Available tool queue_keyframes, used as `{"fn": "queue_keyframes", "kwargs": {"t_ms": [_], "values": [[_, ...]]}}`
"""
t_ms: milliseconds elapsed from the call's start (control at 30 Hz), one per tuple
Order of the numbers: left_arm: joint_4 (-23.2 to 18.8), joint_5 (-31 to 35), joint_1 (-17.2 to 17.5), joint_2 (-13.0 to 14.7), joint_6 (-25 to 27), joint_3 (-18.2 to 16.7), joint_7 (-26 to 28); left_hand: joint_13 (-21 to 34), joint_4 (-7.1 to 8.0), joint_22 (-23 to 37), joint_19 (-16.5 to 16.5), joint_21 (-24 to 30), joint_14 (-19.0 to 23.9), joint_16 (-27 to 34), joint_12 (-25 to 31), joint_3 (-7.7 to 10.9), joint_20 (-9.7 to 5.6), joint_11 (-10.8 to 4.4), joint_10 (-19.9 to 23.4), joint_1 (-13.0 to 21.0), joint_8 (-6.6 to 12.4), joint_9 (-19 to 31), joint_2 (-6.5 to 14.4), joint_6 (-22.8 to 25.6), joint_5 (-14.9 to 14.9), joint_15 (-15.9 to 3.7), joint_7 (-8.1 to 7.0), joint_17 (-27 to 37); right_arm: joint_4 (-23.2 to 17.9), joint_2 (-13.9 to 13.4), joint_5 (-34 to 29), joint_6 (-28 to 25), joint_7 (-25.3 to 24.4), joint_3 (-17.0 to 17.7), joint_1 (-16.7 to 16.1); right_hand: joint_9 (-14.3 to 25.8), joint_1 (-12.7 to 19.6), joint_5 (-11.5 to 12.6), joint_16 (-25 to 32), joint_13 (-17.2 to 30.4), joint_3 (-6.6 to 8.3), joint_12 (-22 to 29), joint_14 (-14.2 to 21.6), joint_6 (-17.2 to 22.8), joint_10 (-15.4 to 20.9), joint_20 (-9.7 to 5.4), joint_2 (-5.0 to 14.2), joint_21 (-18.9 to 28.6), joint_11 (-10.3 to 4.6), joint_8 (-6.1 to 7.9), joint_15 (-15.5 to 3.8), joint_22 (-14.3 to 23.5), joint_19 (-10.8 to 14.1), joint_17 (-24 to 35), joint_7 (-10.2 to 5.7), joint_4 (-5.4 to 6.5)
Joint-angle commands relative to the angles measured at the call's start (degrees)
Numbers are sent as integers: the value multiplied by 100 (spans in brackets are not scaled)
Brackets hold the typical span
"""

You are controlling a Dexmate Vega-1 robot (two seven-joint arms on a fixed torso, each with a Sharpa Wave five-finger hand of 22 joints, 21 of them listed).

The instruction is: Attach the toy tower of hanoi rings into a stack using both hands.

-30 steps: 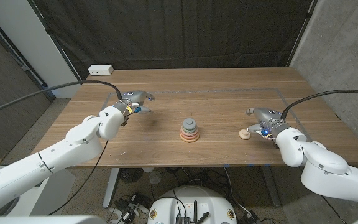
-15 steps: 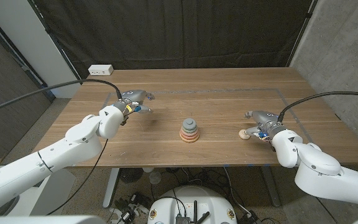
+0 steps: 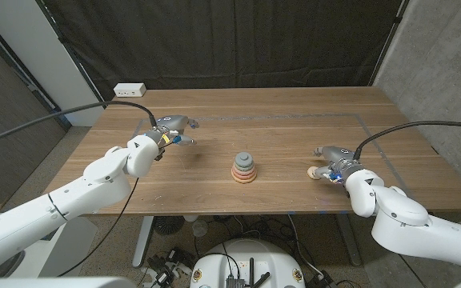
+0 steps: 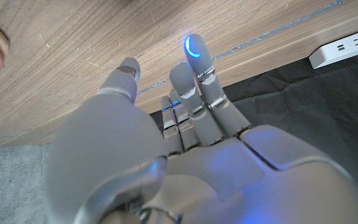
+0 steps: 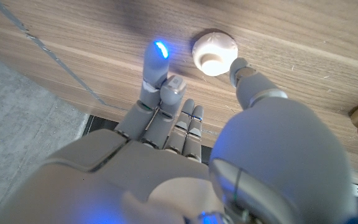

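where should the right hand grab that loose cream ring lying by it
Probably by the outer rim of the cream ring, thumb on one side and fingers on the other. It lies flat on the table with its knob upward. Come from above on the right hand's side, away from the stack.
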Motion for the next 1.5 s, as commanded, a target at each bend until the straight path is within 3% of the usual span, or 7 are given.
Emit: {"fn": "queue_keyframes", "kwargs": {"t_ms": [33, 700, 1500], "values": [[21, -34, -5, 23, -59, -17, -7, 9, 8, 2, 63, 4, 63, -14, 25, 43, -534, 8, 36, -38, 0, 9, 2, 41, 23, -180, 1, 21, 85, 108, -25, -191, 19, -318, 226, 19, -27, -34, -4, 15, -15, 34, -18, 64, 57, -449, 20, 40, -7, 42, -570, 6, -24, 17, -10, 17], [56, -22, -46, -10, -119, 23, -48, 15, 8, -1, 61, -5, 38, -48, 32, 98, -534, 12, 76, -59, 1, 15, 28, 72, 28, -179, 6, 35, 234, 203, 40, -419, 57, -672, 497, 19, 24, -33, 36, 46, -23, 92, 25, 174, 204, -452, 70, 79, -30, 82, -574, -6, -2, 21, -38, 3], [52, 6, -59, -69, -73, 70, -69, 32, -1, 2, 55, 14, 76, -36, 30, 163, -536, 3, 118, -77, -5, 24, 32, 102, 19, -180, 4, 105, 384, 246, -337, -762, 368, -1433, 1058, 6, 93, -23, 82, 95, -25, 130, 78, 305, 353, -451, 138, 102, -92, 126, -572, -38, 12, 25, -88, 11]]}}
